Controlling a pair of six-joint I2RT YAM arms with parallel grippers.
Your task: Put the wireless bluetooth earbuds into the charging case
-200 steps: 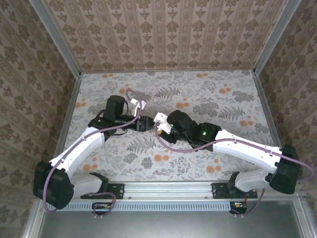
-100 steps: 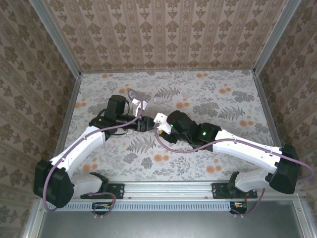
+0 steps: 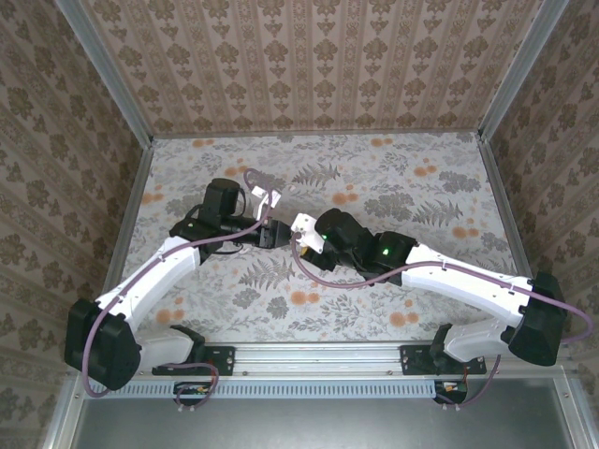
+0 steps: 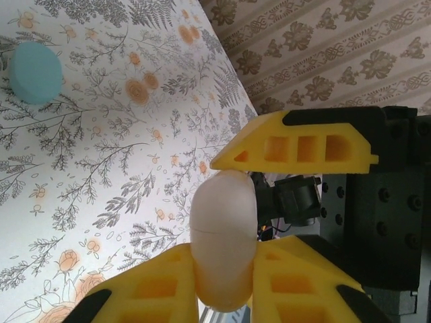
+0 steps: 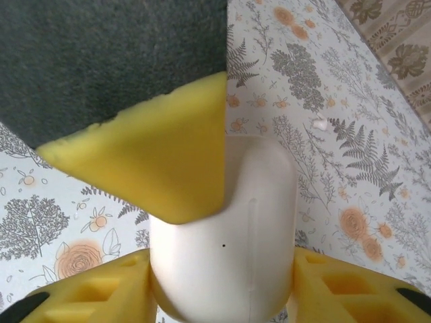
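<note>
A white pebble-shaped charging case (image 4: 222, 229) hangs above the table, closed, its seam line visible. My left gripper (image 4: 224, 254) is shut on its lower end. My right gripper (image 5: 222, 262) has the same case (image 5: 229, 256) between its yellow fingers, which lie against both sides. One finger of the left gripper (image 5: 155, 155) crosses in front of the case. In the top view the two grippers (image 3: 271, 234) (image 3: 298, 229) meet tip to tip at mid table, hiding the case. A tiny white earbud (image 5: 321, 124) lies on the cloth beyond.
A teal round case (image 4: 35, 72) lies flat on the floral tablecloth (image 3: 393, 187), away from both grippers. Patterned walls close in the table on three sides. Both arms stretch inward from the near rail (image 3: 318, 355).
My left gripper's fingers have closed onto the white case. Both arms have stayed almost where they were, tips together.
</note>
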